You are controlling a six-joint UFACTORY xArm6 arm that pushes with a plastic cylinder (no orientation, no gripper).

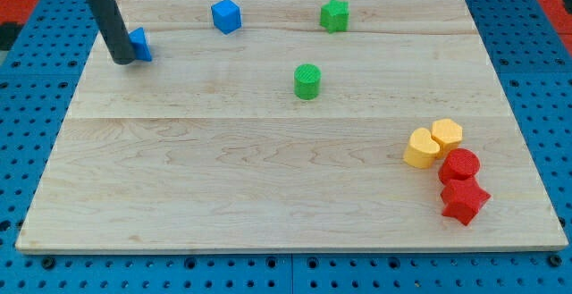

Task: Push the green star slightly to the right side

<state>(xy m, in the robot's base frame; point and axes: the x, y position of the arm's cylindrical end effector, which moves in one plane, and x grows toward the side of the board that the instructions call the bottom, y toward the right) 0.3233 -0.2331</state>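
The green star (334, 14) lies near the view's top, right of centre, on the wooden board (268, 196). My dark rod comes down at the view's top left; my tip (122, 61) rests on the board, touching the left side of a small blue block (140, 44). The tip is far to the left of the green star. A green cylinder (307, 81) stands below and slightly left of the star.
A blue cube (226, 15) sits at the top, left of the star. At the view's lower right lie two yellow blocks (432, 142), a red cylinder (459, 164) and a red star (465, 201), clustered together.
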